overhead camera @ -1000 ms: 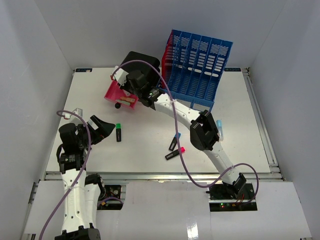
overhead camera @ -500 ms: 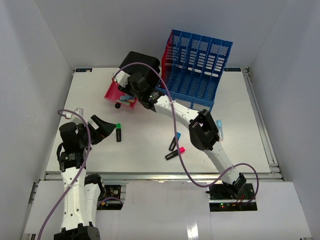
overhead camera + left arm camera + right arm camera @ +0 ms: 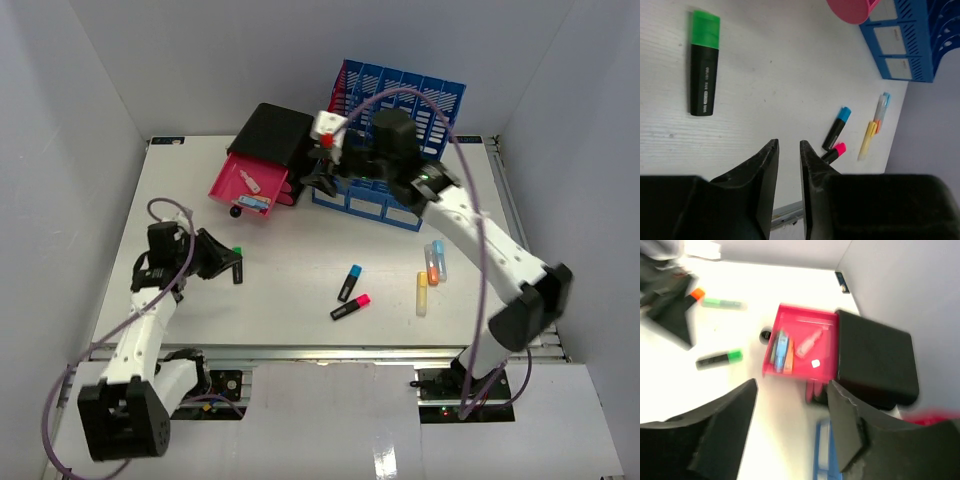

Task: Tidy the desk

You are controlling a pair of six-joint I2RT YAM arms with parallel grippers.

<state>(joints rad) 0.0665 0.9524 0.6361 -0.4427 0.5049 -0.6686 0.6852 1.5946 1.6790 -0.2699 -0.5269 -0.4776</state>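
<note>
Desk spans beneath both arms; left gripper, jaws a slit apart and empty, points at green highlighter near left edge, right gripper wide, empty; pinching short could flick highlighter off.

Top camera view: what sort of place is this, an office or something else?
Probably a robot test cell staged as an office: a white railed desk boxed in by bare grey walls, with a blue file rack and scattered highlighters.

White arms, black joints, black end effectors (purple cables too).
</note>
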